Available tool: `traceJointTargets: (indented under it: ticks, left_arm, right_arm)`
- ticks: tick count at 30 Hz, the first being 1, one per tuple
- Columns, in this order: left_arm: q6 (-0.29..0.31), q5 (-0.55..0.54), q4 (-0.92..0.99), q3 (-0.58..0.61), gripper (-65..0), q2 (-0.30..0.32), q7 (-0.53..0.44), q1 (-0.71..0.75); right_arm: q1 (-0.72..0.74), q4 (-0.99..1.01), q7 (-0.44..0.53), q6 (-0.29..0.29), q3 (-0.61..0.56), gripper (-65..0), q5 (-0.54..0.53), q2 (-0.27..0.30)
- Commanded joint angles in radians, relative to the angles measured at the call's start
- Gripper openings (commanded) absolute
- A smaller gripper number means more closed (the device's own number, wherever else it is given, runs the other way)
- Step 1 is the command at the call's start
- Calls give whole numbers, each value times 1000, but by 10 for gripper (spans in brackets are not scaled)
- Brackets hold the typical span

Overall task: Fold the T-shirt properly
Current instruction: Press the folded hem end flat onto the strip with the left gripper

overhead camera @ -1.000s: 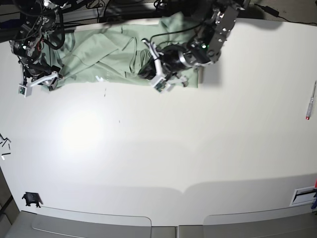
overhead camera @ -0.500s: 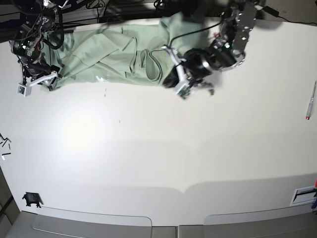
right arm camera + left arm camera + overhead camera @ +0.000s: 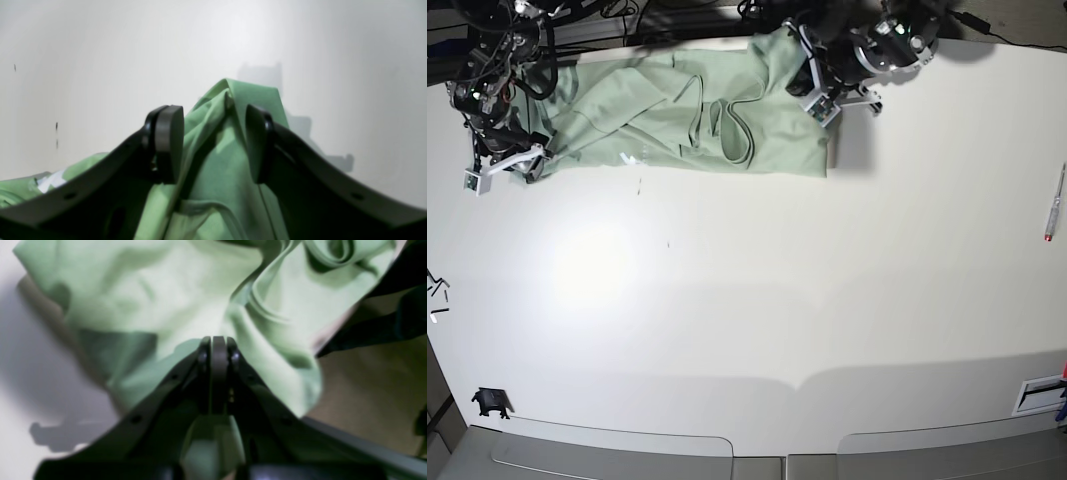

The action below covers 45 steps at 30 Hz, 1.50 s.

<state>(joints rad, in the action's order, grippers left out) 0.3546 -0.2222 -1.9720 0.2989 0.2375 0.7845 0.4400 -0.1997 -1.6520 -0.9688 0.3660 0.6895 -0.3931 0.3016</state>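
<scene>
The T-shirt [image 3: 687,115] is spread, rumpled, along the far edge of the table [image 3: 827,300]. Its corner is straddled by the parted fingers of the right gripper [image 3: 215,143], while the left gripper [image 3: 215,343] is pressed closed, with no cloth seen between its tips. Before any fold, both far corners should be pinched firmly and the cloth drawn flat.

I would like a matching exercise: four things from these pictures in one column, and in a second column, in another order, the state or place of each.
Things:
1. left gripper
2. right gripper
3. T-shirt
4. pen

States or places:
A. lies alone near one edge of the table
B. jaws apart, with green cloth between them
C. spread crumpled along the far side of the table
D. jaws closed together

Pairs: 1-D, 2-B, 3-C, 4-A
</scene>
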Motion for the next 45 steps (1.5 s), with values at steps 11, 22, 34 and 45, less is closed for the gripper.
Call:
traceJointTargets:
  ticks: [11, 22, 34, 45]
  left_arm:
    - [-13, 87, -5, 103, -650, -44, -54, -31]
    - [-33, 109, 103, 322, -650, -63, -62, -80]
    - [-100, 264, -42, 378, -650, -51, -74, -127]
    - [-258, 297, 71, 257, -650, -64, -132, -223]
  right_arm:
    - [9, -17, 27, 3, 5, -368, -11, 19]
    - [9, -17, 26, 3, 5, -368, -10, 20]
    - [9, -17, 26, 4, 5, -368, -10, 20]
    - [9, -18, 26, 3, 5, -368, -10, 20]
